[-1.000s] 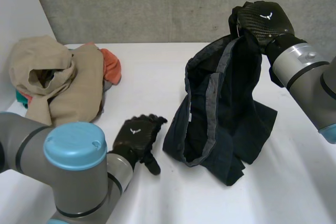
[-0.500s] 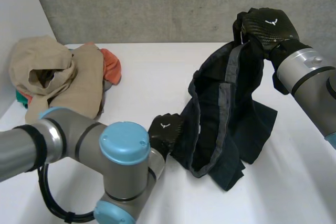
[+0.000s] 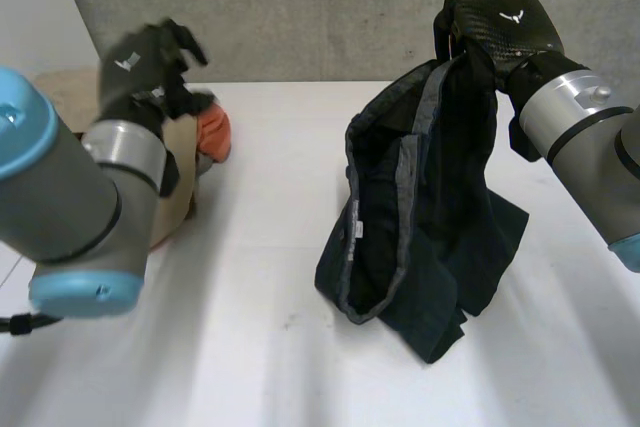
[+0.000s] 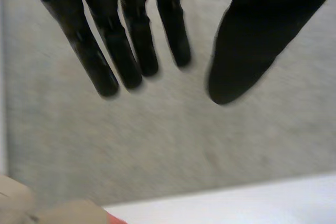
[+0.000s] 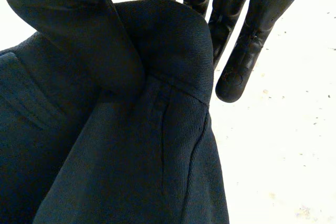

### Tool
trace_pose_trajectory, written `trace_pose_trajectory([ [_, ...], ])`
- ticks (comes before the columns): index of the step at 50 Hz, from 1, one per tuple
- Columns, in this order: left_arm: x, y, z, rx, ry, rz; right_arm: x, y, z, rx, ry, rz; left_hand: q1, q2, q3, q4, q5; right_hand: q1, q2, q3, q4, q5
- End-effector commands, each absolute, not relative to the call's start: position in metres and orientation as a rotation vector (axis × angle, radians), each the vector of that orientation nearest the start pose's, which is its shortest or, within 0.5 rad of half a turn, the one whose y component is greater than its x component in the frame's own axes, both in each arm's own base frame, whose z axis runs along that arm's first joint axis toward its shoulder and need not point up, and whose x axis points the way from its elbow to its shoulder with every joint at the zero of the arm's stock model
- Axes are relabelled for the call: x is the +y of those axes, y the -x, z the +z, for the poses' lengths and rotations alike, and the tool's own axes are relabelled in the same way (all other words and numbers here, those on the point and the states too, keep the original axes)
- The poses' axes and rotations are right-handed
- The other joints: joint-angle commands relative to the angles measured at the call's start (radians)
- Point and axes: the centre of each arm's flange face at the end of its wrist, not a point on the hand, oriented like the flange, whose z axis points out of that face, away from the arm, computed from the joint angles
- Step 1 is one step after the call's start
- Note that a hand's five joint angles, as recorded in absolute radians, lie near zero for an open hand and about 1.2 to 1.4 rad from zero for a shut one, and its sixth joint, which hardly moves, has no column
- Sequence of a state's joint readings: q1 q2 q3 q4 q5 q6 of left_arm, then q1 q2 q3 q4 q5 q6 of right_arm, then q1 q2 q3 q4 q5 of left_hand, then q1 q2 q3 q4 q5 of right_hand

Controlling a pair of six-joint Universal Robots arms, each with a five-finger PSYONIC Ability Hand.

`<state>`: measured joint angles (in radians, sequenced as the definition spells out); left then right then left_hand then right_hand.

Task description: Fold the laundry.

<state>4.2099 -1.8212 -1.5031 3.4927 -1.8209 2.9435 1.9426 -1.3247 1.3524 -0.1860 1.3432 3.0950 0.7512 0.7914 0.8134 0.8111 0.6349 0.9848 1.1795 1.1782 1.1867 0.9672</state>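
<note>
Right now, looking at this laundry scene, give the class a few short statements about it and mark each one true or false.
1. The right hand pinches the dark garment. True.
2. The left hand grips a towel. False: it is open and holds nothing.
3. The dark garment hangs clear of the table. False: its lower part rests on the table.
4. An orange cloth lies beside a beige cloth. True.

The white table (image 3: 270, 287) fills the lower frame. Right of centre, the lower part of a dark garment (image 3: 430, 247) rests bunched on it, its top raised. At the upper left lies a pile of beige and orange clothes (image 3: 208, 135), partly hidden.
</note>
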Motion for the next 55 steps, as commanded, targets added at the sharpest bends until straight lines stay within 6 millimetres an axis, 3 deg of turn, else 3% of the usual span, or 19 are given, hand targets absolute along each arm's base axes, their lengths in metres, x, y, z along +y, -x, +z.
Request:
trace_pose_trajectory([
  [1, -0.2, 0.303, 0.18, 2.83, -0.563, -2.171, -0.298, -0.279, 0.312, 1.727, 0.592, -2.067, -0.573, -0.613, -0.635, -0.633, -0.631, 0.411, 0.217, 0.218, 0.21, 0.255],
  [4, -0.18, 0.318, 0.148, 2.878, -0.681, -2.128, -0.299, -0.281, 0.311, 1.736, 0.589, -2.056, -0.573, -0.613, -0.635, -0.633, -0.631, 0.411, 0.217, 0.218, 0.21, 0.255],
  [8, -0.185, 0.323, 0.127, 2.851, -0.651, -2.155, -0.298, -0.281, 0.308, 1.75, 0.58, -2.036, -0.567, -0.607, -0.629, -0.627, -0.625, 0.411, 0.217, 0.218, 0.21, 0.255],
  [12, -0.191, 0.322, 0.121, 2.819, -0.575, -2.157, -0.297, -0.28, 0.305, 1.77, 0.517, -1.988, -0.567, -0.607, -0.629, -0.627, -0.625, 0.411, 0.217, 0.218, 0.21, 0.255],
  [18, -0.191, 0.33, 0.13, 2.815, -0.526, -2.206, -0.294, -0.279, 0.307, 1.76, 0.459, -1.958, -0.561, -0.601, -0.623, -0.621, -0.619, 0.411, 0.217, 0.218, 0.21, 0.255],
  [23, -0.174, 0.335, 0.125, 2.964, -0.45, -2.155, -0.296, -0.278, 0.31, 1.758, 0.439, -1.971, -0.564, -0.604, -0.626, -0.624, -0.622, 0.411, 0.217, 0.218, 0.21, 0.255],
  [29, -0.171, 0.335, 0.125, 3.05, -0.372, -2.099, -0.293, -0.281, 0.31, 1.752, 0.44, -1.966, -0.567, -0.607, -0.629, -0.627, -0.625, 0.411, 0.217, 0.218, 0.21, 0.255],
  [40, -0.188, 0.358, 0.113, 3.016, -0.33, -2.149, -0.283, -0.289, 0.31, 1.736, 0.441, -1.928, -0.541, -0.581, -0.603, -0.601, -0.599, 0.411, 0.217, 0.218, 0.21, 0.255],
  [42, -0.193, 0.362, 0.112, 3.003, -0.293, -2.167, -0.282, -0.29, 0.31, 1.736, 0.442, -1.926, -0.476, -0.517, -0.539, -0.536, -0.535, 0.411, 0.217, 0.218, 0.21, 0.255],
  [45, -0.2, 0.373, 0.107, 3.042, -0.173, -2.187, -0.28, -0.289, 0.311, 1.734, 0.44, -1.924, -0.21, -0.25, -0.272, -0.27, -0.268, 0.411, 0.217, 0.218, 0.21, 0.255],
  [46, -0.201, 0.375, 0.106, 3.069, -0.134, -2.185, -0.281, -0.289, 0.311, 1.733, 0.439, -1.926, -0.084, -0.124, -0.146, -0.144, -0.142, 0.411, 0.217, 0.218, 0.21, 0.255],
  [47, -0.201, 0.378, 0.104, 3.112, -0.066, -2.18, -0.28, -0.289, 0.313, 1.729, 0.435, -1.93, 0.22, 0.179, 0.157, 0.16, 0.161, 0.411, 0.217, 0.218, 0.21, 0.255],
  [50, -0.197, 0.38, 0.101, 3.185, 0.026, -2.155, -0.282, -0.287, 0.314, 1.728, 0.431, -1.941, 0.644, 0.604, 0.582, 0.584, 0.586, 0.411, 0.217, 0.218, 0.21, 0.255],
  [55, -0.192, 0.37, 0.11, 3.196, 0.076, -2.111, -0.285, -0.284, 0.312, 1.739, 0.424, -1.942, 0.645, 0.605, 0.583, 0.585, 0.587, 0.411, 0.217, 0.218, 0.21, 0.255],
])
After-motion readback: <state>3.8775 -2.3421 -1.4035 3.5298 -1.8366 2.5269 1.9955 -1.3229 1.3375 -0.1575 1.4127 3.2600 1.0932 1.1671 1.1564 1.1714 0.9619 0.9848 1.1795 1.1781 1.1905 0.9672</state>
